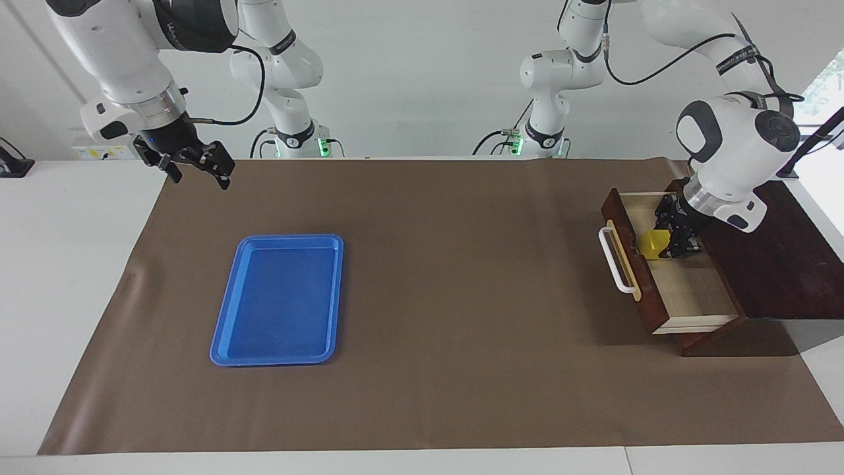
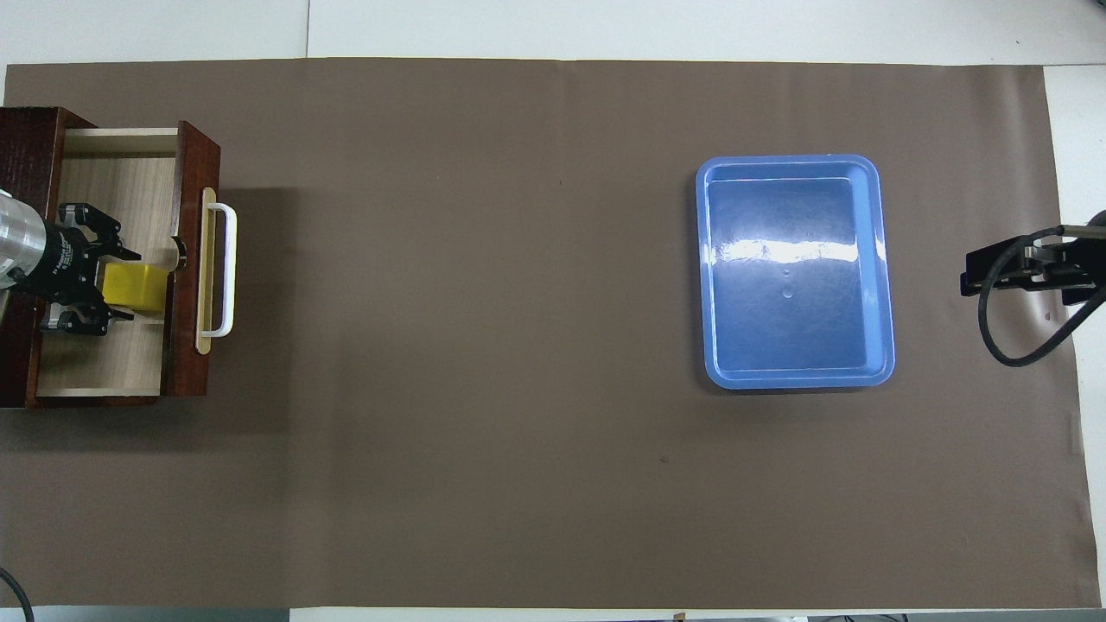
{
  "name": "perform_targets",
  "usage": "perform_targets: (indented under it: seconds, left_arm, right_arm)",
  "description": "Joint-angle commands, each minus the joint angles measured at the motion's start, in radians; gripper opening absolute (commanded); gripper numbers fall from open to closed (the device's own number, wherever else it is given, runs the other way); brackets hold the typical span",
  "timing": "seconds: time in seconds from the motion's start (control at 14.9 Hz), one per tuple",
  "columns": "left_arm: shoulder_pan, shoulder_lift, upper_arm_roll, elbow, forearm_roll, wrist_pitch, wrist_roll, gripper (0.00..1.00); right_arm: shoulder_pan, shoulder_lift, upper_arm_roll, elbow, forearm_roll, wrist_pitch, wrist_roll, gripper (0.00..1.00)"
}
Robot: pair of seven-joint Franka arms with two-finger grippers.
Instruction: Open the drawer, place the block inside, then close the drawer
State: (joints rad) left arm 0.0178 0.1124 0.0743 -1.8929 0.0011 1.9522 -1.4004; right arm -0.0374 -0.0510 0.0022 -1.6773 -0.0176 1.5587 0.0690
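My left hand (image 2: 108,289) is low in the open reddish-brown wooden drawer (image 2: 108,363), fingers parted around the small yellow cube block (image 2: 134,288) against the drawer front; right hand (image 1: 198,165) open, waiting.

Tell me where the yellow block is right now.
The yellow block lies inside the open drawer at the left arm's end of the table, against the drawer's front panel, with the left claw right at it.
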Motion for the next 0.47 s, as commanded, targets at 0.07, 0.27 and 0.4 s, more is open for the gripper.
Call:
perform_targets:
  seconds: [0.07, 0.27, 0.4]
  left_arm:
    - [-0.012, -0.027, 0.004, 0.014, 0.008, -0.025, -0.019, 1.00]
    - [-0.031, -0.036, -0.013, 0.090, 0.005, -0.113, -0.023, 1.00]
    - [-0.074, -0.048, -0.013, 0.158, 0.002, -0.183, -0.035, 1.00]
  right_arm:
    - [-0.019, 0.010, 0.013, 0.019, -0.010, -0.020, -0.141, 1.00]
    - [-0.018, 0.010, 0.013, 0.016, -0.008, -0.012, -0.167, 1.00]
    - [-0.016, 0.008, 0.013, 0.014, -0.008, -0.011, -0.175, 1.00]
